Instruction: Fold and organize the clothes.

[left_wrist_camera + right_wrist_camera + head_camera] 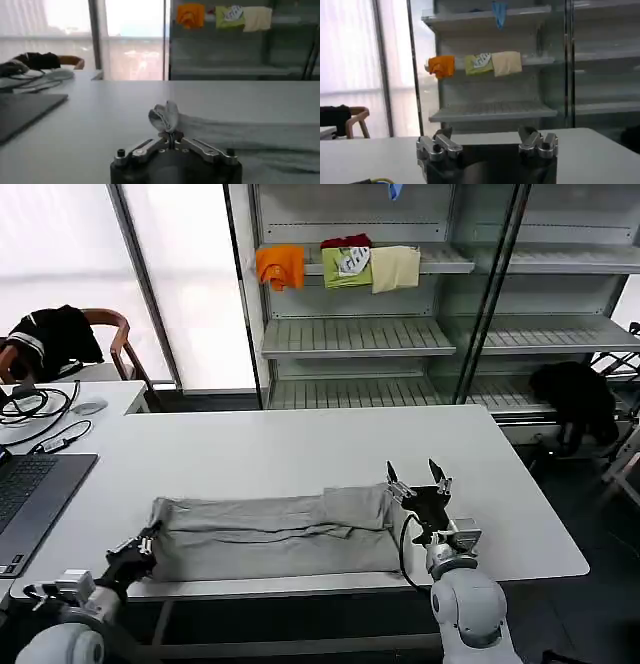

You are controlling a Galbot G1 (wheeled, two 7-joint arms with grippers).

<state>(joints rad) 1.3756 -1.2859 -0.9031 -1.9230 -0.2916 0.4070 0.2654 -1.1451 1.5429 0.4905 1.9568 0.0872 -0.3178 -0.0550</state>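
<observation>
The light grey trousers lie folded into a long strip along the near edge of the white table. My left gripper is at the strip's left end, shut on a pinch of the grey cloth, which stands up in a small fold between the fingers. My right gripper is at the strip's right end, open, its fingertips raised well above the table with nothing between them.
A laptop, cables and a mouse sit at the table's left. A wooden chair with a black garment stands behind. Shelves at the back hold orange, green and cream folded garments. A dark object sits at right.
</observation>
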